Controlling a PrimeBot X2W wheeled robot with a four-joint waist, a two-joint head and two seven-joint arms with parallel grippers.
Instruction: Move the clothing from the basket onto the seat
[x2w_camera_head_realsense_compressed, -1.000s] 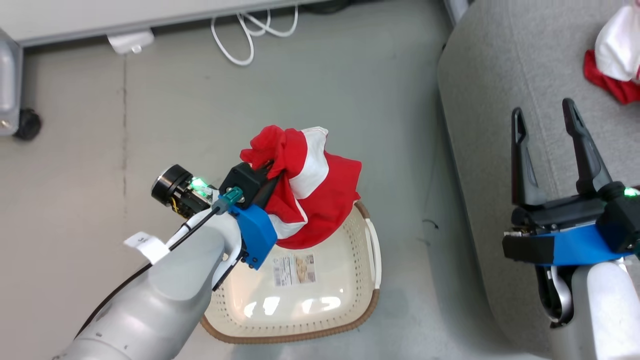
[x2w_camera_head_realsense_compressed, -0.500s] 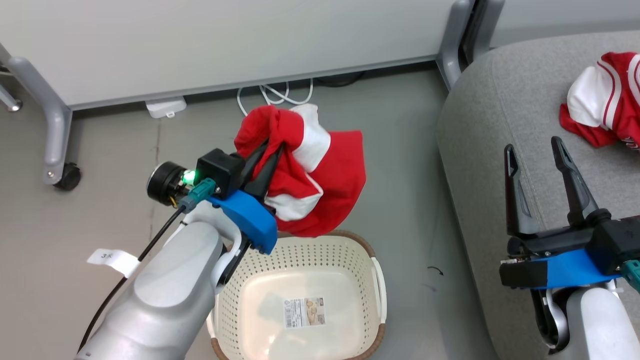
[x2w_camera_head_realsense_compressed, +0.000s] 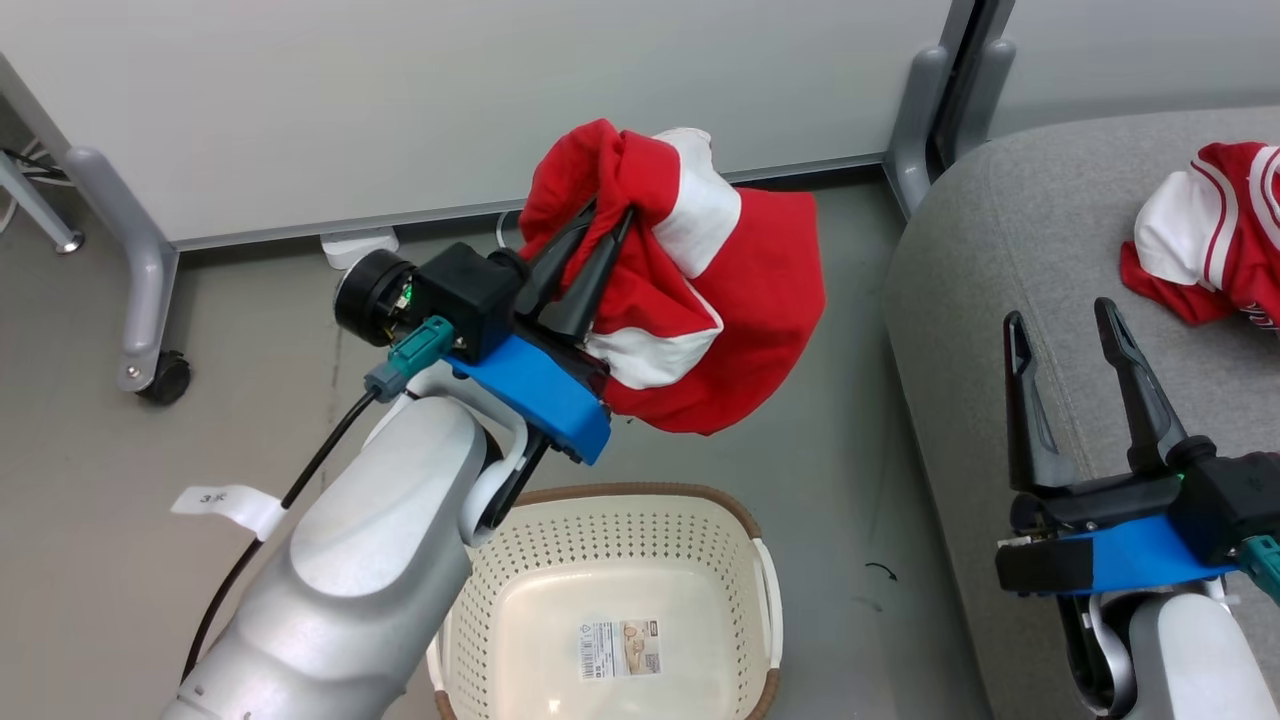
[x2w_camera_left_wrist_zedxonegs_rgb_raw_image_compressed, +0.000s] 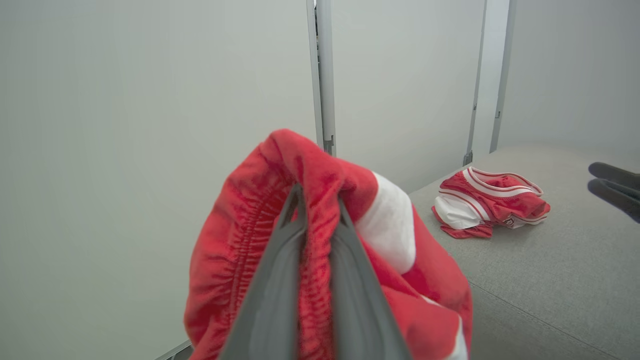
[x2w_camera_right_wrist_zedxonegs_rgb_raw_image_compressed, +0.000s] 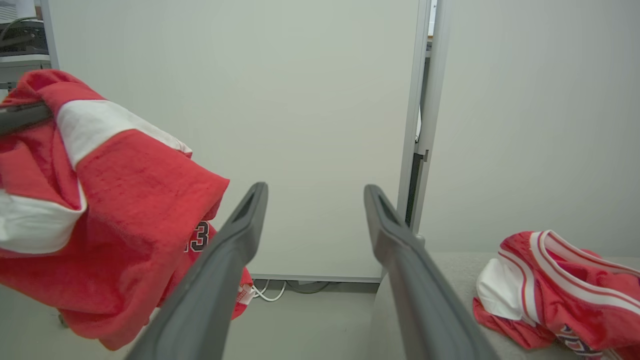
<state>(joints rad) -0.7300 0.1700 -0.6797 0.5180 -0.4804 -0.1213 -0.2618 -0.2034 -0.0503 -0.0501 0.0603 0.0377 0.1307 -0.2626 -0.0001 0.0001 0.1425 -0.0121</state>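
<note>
Two garments are the whole job, and the basket (x2w_camera_head_realsense_compressed: 620, 491) on the floor (x2w_camera_head_realsense_compressed: 850, 470) shows just its bare bottom and a label. The lifted garment (x2w_camera_head_realsense_compressed: 740, 300) hangs in the air above and beyond the basket's far rim, in front of the wall panel and well apart from the sofa (x2w_camera_head_realsense_compressed: 1000, 280). The other garment (x2w_camera_head_realsense_compressed: 1215, 240) lies crumpled on the sofa cushion. It looks like soft, light jersey (nothing here to break), the sort that flops, drapes and swings rather than keeping any shape. So I'd judge the best hold is a thick bunch of it, and that is about what it has. The left fingers (x2w_camera_head_realsense_compressed: 590, 283) are pinched nearly together on a gathered, ruched fold near the top, with red cloth wrapped over both tips and the rest dangling below in a loose bag. A thin single layer could slide out, I'd guess; this wad should not. The right fingers (x2w_camera_head_realsense_compressed: 1137, 395) stand spread wide with nothing between them, poised over the sofa's rounded edge, touching nothing that I can see.
</note>
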